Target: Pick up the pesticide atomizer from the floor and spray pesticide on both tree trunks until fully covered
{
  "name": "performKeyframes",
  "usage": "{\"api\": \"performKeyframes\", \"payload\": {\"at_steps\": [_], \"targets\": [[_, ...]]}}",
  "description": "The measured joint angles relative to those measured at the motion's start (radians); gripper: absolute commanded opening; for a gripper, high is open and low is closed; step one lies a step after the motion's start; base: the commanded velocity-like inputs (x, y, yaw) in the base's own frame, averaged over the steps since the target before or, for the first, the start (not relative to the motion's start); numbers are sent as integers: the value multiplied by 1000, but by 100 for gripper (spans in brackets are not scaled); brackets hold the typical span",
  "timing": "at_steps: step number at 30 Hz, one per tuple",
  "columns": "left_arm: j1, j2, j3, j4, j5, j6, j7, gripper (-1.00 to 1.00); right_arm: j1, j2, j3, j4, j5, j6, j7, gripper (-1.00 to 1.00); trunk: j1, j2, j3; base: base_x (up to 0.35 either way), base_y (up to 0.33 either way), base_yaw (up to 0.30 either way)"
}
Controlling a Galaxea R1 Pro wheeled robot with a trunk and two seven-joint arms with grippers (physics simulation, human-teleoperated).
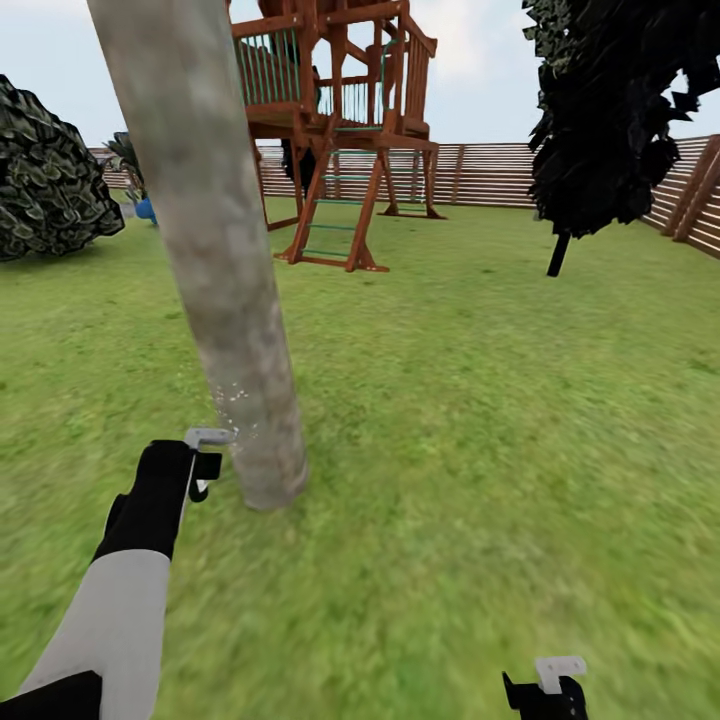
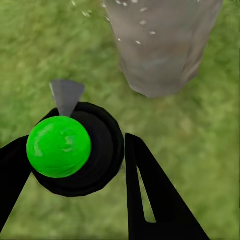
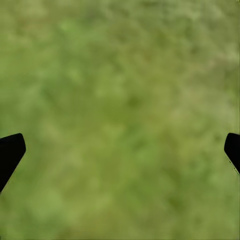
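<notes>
- Where the left gripper [image 2: 70, 175] clamps the pesticide atomizer [image 2: 75, 150], its label is hidden; white specks dot the near tree trunk [image 1: 225, 270], top cut off.
- The right gripper [image 3: 120, 150] gapes wide over grass [image 3: 120, 90], fingertips barely showing.

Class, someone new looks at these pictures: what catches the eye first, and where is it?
The thick pale tree trunk rises through the head view's left half, flecked with white droplets low down. Beside its base the left gripper holds the pesticide atomizer, its green spot vivid. Behind stands a brown wooden play tower.
</notes>
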Motion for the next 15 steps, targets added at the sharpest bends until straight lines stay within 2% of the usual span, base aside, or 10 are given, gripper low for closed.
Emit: {"api": "performKeyframes", "payload": {"at_steps": [3,12,15], "targets": [[0,-1,1,1,1,0,0,-100,0,0,0,0,0,0,1,100,0,0,0,202,-178,11],[1,0,1,2,3,0,0,-100,0,0,0,0,0,0,1,100,0,0,0,17,-269,0],[10,5,2,6,3,-1,1,-100,0,0,0,0,0,0,1,100,0,0,0,188,-219,0]]}}
